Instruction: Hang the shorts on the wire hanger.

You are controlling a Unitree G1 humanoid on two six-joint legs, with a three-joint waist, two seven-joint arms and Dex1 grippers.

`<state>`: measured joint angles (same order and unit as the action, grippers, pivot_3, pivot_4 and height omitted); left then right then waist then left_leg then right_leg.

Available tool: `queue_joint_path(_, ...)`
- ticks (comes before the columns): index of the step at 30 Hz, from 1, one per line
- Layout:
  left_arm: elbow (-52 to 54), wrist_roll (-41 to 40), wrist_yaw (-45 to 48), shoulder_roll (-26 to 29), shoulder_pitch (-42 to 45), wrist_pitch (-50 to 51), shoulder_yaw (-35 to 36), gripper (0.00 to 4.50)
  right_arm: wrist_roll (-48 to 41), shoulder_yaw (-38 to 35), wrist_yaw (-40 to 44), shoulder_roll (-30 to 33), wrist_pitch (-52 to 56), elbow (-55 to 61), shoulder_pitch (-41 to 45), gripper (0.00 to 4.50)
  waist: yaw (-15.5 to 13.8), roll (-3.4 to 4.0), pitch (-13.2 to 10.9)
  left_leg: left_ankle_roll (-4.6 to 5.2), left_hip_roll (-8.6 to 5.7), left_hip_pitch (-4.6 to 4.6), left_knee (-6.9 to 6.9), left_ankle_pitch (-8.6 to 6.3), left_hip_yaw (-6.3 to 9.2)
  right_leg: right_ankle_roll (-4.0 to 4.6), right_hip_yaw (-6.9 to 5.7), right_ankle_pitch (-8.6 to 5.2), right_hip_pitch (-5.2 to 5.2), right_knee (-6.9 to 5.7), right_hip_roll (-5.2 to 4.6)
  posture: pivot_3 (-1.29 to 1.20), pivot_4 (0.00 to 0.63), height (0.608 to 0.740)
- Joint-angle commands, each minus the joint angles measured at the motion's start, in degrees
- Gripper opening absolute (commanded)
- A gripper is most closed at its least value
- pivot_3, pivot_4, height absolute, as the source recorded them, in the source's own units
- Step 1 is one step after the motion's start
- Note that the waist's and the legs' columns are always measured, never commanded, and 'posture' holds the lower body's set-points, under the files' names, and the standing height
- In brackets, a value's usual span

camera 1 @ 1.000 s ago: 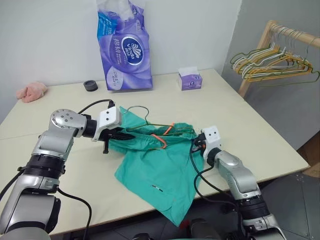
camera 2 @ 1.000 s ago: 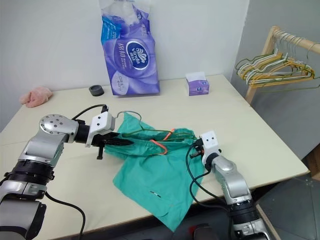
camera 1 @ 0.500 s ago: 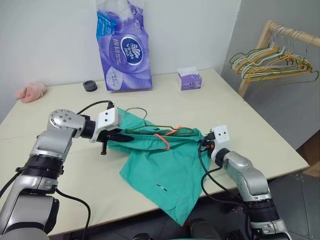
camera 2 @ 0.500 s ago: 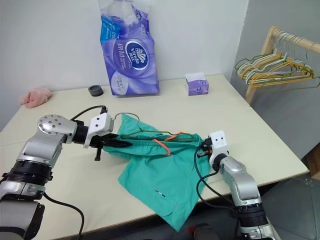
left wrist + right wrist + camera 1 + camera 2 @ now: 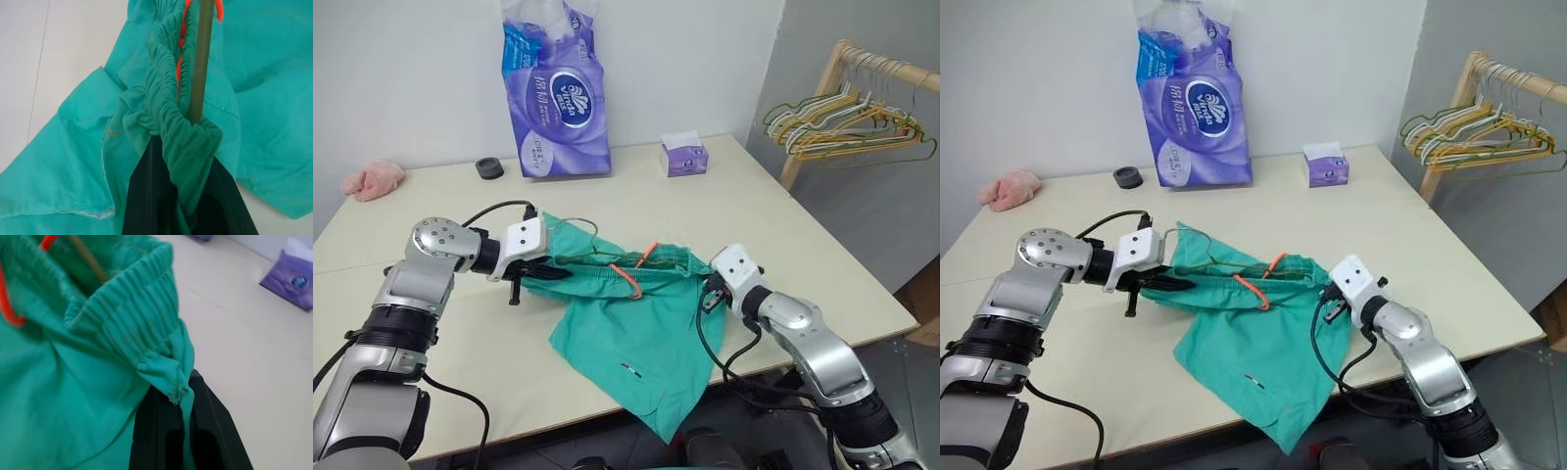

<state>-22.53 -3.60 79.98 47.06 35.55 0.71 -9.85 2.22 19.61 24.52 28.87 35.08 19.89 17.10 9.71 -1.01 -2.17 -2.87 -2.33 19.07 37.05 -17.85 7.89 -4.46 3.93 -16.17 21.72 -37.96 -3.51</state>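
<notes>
1. Gripping the waistband at centre-left, left gripper (image 5: 551,268) is pinched tight on the shorts (image 5: 636,338);
2. wire hanger (image 5: 597,253) threads through the waistband, mid-frame;
3. right gripper (image 5: 708,291) clamps the waistband's other end, centre-right.

- You see the wire hanger (image 5: 607,244) only in part: most of its frame runs inside the gathered waistband of the shorts (image 5: 636,333).
- In the left wrist view, the waistband fold covers the tips of the left gripper (image 5: 188,147).
- The right gripper (image 5: 182,396) has its fingertips buried under the pinched waistband corner.
- The lower leg of the shorts drops past the table (image 5: 803,235) edge, still in sight.
- The clothes rack (image 5: 876,64) is cut by the picture's edge.
</notes>
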Motion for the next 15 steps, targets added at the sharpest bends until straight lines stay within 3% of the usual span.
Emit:
queue_joint_path(1, -0.2, 2.3, -1.5, -0.5, 1.1, -2.5, -1.1, 0.00, 3.7, 1.7, 1.6, 0.9, 0.3, 3.7, 4.3, 0.04, 0.0, -0.02, 0.0, 0.00, 0.01, 0.00, 0.00, 0.00, 0.03, 0.00, -0.03, 0.00, 0.00, 0.00, 0.00, -0.19, 0.000, 0.740)
queue_joint_path(15, -6.5, 10.0, -12.1, -2.4, 4.1, -9.7, -1.6, 0.00, -0.7, -3.8, 15.2, 11.8, 1.5, 11.0, 0.8, 0.04, -0.2, -0.03, 0.0, 0.00, -0.01, 0.10, 0.05, 0.00, 0.07, 0.00, -0.10, 0.00, -0.02, 0.06, -0.10, -0.20, 0.000, 0.740)
